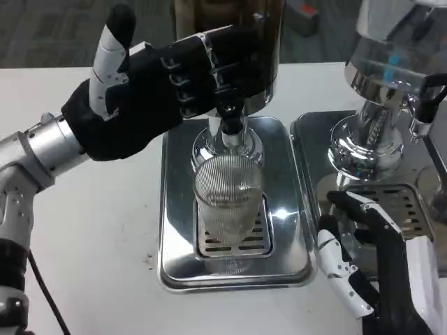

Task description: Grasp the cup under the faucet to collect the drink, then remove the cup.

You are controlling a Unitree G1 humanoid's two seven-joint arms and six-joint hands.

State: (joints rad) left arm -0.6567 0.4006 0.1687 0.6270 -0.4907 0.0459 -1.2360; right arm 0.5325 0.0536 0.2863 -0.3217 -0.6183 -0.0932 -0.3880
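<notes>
A clear ribbed cup [228,197] stands upright on the drip grate of the left dispenser's steel tray [174,209], directly below the faucet [230,120]. My left hand [150,87] is raised above the cup, its fingers held out nearly straight at the faucet at the dispenser's base, thumb pointing up. My right hand [367,258] lies low at the front right, beside the tray's right edge, fingers spread and holding nothing, a short gap from the cup. I cannot tell whether liquid is in the cup.
A second dispenser [391,77] with its own steel tray [314,132] and grate stands at the right, just behind my right hand. White table [91,244] surface lies open to the left and front of the left tray.
</notes>
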